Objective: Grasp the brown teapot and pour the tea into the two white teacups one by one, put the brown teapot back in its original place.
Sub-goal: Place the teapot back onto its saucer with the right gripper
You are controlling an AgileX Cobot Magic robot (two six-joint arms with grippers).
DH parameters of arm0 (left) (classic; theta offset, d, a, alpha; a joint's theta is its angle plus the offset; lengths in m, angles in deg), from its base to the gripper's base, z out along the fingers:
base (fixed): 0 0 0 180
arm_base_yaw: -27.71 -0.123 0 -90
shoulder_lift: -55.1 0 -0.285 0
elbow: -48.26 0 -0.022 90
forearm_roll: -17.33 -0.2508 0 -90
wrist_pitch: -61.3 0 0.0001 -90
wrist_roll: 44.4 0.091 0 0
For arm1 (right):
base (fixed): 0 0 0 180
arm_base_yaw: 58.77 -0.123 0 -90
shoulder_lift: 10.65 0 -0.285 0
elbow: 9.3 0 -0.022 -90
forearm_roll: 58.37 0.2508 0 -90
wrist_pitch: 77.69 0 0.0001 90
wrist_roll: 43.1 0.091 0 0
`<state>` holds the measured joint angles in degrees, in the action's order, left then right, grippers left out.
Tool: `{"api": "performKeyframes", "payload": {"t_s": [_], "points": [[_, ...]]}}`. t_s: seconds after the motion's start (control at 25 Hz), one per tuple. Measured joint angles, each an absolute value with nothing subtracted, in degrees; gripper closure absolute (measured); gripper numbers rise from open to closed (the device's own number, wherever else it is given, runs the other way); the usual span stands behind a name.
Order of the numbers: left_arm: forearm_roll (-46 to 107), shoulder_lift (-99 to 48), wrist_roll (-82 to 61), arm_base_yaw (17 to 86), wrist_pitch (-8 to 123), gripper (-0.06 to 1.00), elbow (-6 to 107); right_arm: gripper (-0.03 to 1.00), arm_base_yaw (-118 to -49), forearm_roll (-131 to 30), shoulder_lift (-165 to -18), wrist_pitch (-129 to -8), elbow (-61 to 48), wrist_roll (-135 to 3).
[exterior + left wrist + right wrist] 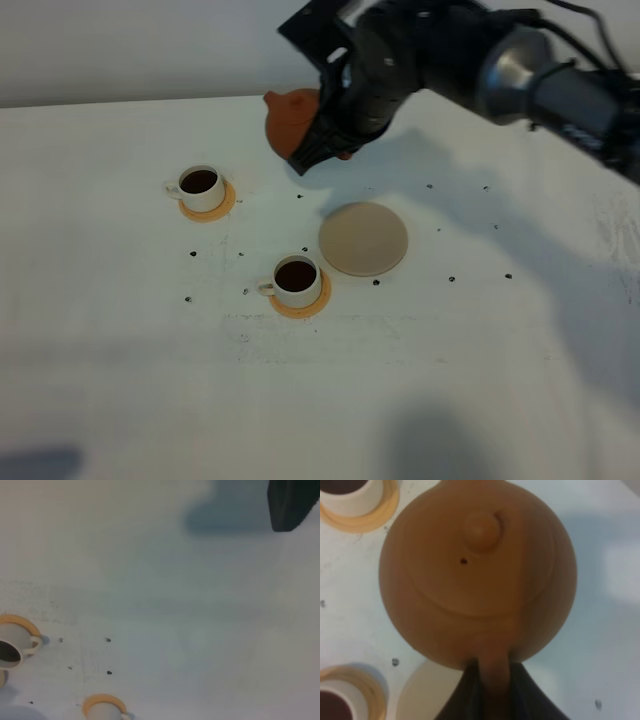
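Teapot (288,124), brown clay, hangs in the air toward the table's (120,390) far edge, carried by the right gripper (330,135). Both white teacups (200,187) (296,278) look dark inside, so pouring seems done w/ both; each sits on an orange coaster (209,208). Cream disc (363,239) lies bare, just beside the nearer cup.

Left wrist view: bare table, two cup rims at frame edge, gripper itself not visible; it reads as partly open, holding nothing seen.

Right wrist view: teapot fills frame, lid knob (482,530) up, pot roughly level. Dark fingers (462,697) clamp the loop handle (493,680). Disc edge peeks out under the pot.

Step in hand, as judged: return leg. Next move calls for bringing the pot over the disc, lowering it level and centred, then letting go.
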<state>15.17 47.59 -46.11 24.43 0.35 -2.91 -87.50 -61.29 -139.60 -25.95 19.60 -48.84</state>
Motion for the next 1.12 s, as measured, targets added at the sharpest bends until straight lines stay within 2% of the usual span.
{"api": "performKeyframes", "payload": {"t_s": [0.4, 0.64, 0.84, 1.12], "points": [[15.2, 47.6, -46.1, 24.4, 0.4, 0.59, -2.9, 0.88, -83.3, -60.3, -126.5, -43.2, -8.1, -43.1], [15.2, 47.6, -46.1, 24.4, 0.4, 0.59, -2.9, 0.88, -81.8, -58.4, -125.3, -52.4, -18.7, -40.0], [15.2, 47.6, -46.1, 24.4, 0.4, 0.59, -2.9, 0.88, -81.7, -57.1, -125.3, -57.4, -23.2, -38.4], [15.2, 47.6, -46.1, 24.4, 0.4, 0.59, -2.9, 0.88, -82.4, -56.8, -125.3, -59.0, -23.6, -36.9]]}}
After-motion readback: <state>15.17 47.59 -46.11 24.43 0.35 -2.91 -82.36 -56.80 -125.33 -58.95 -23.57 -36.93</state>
